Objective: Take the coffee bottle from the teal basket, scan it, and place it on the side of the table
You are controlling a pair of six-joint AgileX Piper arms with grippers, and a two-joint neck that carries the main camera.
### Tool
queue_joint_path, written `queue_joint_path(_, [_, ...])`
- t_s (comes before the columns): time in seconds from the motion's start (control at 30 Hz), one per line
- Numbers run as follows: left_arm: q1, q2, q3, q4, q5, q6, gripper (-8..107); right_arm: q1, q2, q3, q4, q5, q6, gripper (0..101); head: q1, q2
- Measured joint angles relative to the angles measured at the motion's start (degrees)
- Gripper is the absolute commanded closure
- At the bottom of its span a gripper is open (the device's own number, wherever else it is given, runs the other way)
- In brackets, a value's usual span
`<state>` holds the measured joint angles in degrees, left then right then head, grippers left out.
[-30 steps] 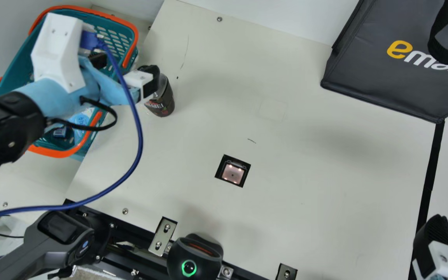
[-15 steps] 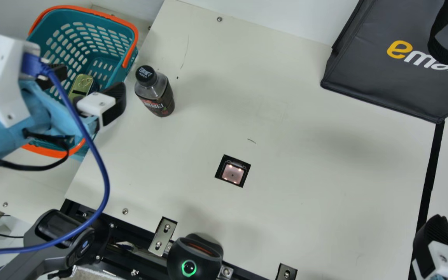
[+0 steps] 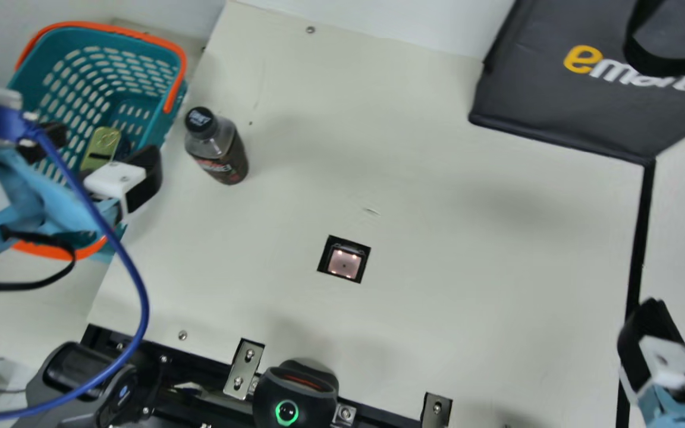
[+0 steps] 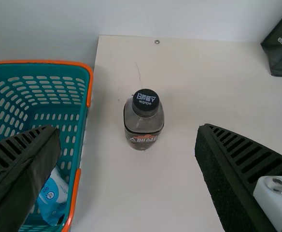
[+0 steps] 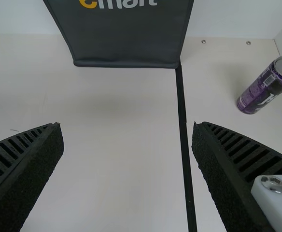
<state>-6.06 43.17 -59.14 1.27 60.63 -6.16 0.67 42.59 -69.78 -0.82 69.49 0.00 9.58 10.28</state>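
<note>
The dark coffee bottle [image 3: 219, 148] stands upright on the table just right of the teal basket [image 3: 167, 128] in the main view. My left gripper [image 3: 96, 156] is open over the basket, apart from the bottle. In the left wrist view the bottle [image 4: 144, 121] stands beyond the spread fingers of the left gripper [image 4: 129, 145]. My right gripper [image 3: 654, 342] is at the main view's lower right corner; in the right wrist view the right gripper [image 5: 127, 145] is open with nothing between its fingers. A lit scanner window [image 3: 344, 262] lies in the table.
A yellow-green item [image 3: 102, 145] and a blue-white pack [image 4: 53, 195] lie in the basket. A black bag [image 3: 562, 101] stands at the back right. A handheld-style scanner [image 3: 295, 395] is at the front edge. A purple can [image 5: 266, 87] stands right of the black strip [image 5: 182, 121].
My left gripper has let go of the bottle and moved left, away from it. The bottle stays standing on the table. The main camera has shifted slightly.
</note>
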Motion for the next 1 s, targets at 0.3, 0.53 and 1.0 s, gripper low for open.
queue_joint_path(0.3, [0.0,0.0,0.0,0.0,0.1,0.0,9,0.0,0.0,0.0,0.0,-0.06,0.0,6,0.0,-11.43])
queue_joint_path(0.53, [0.38,0.92,0.0,-0.68,-0.1,0.31,9,0.0,0.0,0.0,0.0,-0.06,0.0,6,0.0,-11.95])
queue_joint_path(1.0, [-0.13,10.26,1.31,-1.27,-1.84,-0.52,9,0.0,0.0,0.0,0.0,-0.06,0.0,6,0.0,-11.95])
